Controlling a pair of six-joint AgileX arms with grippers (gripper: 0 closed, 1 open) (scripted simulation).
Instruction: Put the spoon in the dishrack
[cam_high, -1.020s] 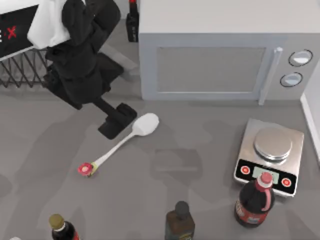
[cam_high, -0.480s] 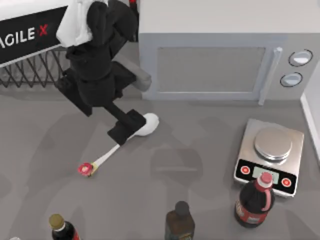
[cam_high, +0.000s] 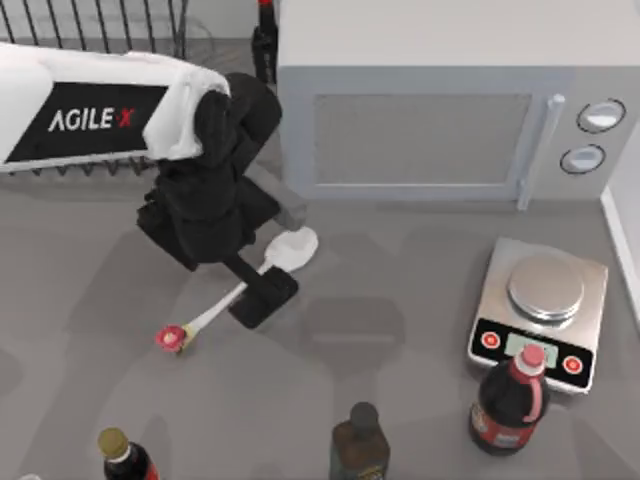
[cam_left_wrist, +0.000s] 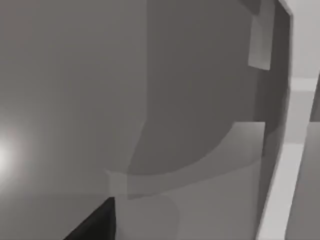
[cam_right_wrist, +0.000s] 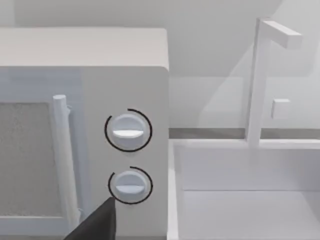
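Top view: left gripper (cam_high: 262, 297) over slim white spoon (cam_high: 240, 290) handle mid-bench, finger spread indeterminable; right wrist view: microwave dials (cam_right_wrist: 128, 131).

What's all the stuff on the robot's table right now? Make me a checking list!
Surface: grey table.
Job's things: spoon lying flat, flower knob toward the table's left; dishrack at the far left.
Clutter: microwave, kitchen scale, red-capped bottle, two more bottles along the near edge.
Grippers: left gripper over the spoon's handle; right arm parked, facing the microwave's knobs.
Cables: nothing seen.
Surroundings: white sink beside the microwave.
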